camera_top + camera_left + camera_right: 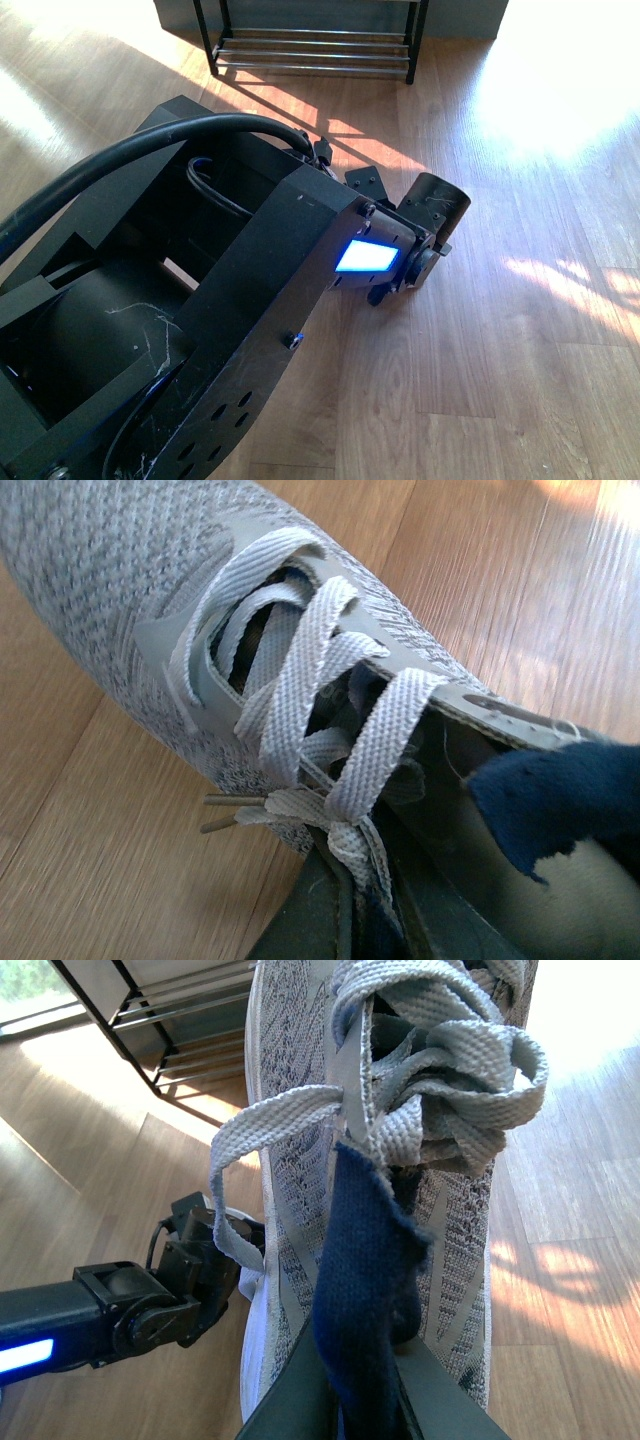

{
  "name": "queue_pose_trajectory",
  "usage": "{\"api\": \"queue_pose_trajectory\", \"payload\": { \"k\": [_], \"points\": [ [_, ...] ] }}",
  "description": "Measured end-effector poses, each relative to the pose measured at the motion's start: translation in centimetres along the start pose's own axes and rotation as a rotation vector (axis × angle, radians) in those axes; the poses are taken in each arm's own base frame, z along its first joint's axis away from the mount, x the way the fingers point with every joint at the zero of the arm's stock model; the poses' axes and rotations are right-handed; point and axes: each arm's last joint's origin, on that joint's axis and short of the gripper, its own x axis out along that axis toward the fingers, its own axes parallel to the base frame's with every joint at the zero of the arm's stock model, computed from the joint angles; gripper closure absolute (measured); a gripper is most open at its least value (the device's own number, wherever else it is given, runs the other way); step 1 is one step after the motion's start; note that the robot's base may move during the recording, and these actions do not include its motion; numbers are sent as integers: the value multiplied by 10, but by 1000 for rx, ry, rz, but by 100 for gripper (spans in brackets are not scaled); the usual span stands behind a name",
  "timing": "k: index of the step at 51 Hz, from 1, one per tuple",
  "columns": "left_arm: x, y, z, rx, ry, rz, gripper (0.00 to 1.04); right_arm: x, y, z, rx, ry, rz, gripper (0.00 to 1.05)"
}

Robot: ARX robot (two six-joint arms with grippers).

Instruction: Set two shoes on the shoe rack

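Observation:
In the left wrist view a grey knit sneaker with pale laces hangs over the wood floor. My left gripper is shut on its collar beside the navy lining. In the right wrist view a second grey knit sneaker with a white sole hangs toe-down. My right gripper is shut on its navy tongue. The black shoe rack with silver rods stands at the far side of the floor and also shows in the right wrist view. The pale blue slides are out of view.
My left arm fills the left and middle of the front view, with a blue light at its wrist; it also shows in the right wrist view. Sunlit wood floor lies to the right and towards the rack.

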Motion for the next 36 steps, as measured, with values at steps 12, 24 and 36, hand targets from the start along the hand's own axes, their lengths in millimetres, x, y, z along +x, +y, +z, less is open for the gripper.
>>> {"api": "queue_pose_trajectory", "payload": {
  "k": [12,24,36],
  "points": [
    [-6,-5,-3,111,143,3,103,0,0,0,0,0,0,103],
    [-4,-6,-7,181,148,-116,103,0,0,0,0,0,0,103],
    [-1,-1,-14,200,75,-189,103,0,0,0,0,0,0,103]
  ]
}}
